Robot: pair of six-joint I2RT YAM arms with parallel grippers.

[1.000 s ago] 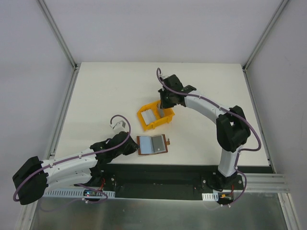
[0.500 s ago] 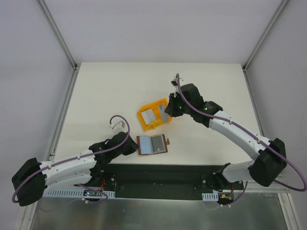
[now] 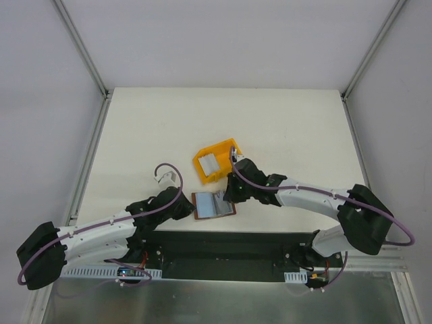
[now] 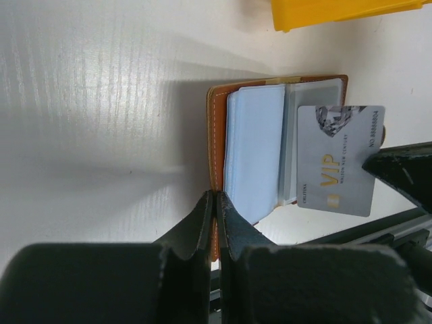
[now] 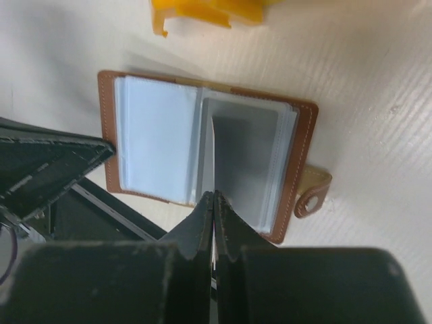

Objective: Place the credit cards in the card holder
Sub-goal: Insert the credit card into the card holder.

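The brown card holder (image 3: 214, 205) lies open near the table's front edge, its clear sleeves facing up (image 4: 255, 152) (image 5: 162, 142). My left gripper (image 3: 191, 208) is shut on the holder's brown left edge (image 4: 215, 202). My right gripper (image 3: 227, 196) is shut on a grey credit card marked VIP (image 4: 337, 160). It holds the card on edge over the holder's right half, and in the right wrist view the card (image 5: 213, 162) shows edge-on. Another light card (image 3: 208, 164) lies in the yellow bin.
The yellow plastic bin (image 3: 229, 150) stands just behind the holder, close to my right wrist. The holder's snap tab (image 5: 312, 197) sticks out to its right. The black base rail (image 3: 223, 243) runs along the front edge right beside the holder.
My right arm has swung from over the yellow bin down and towards the front, bringing a card onto the open holder. My left gripper and the holder have stayed put.
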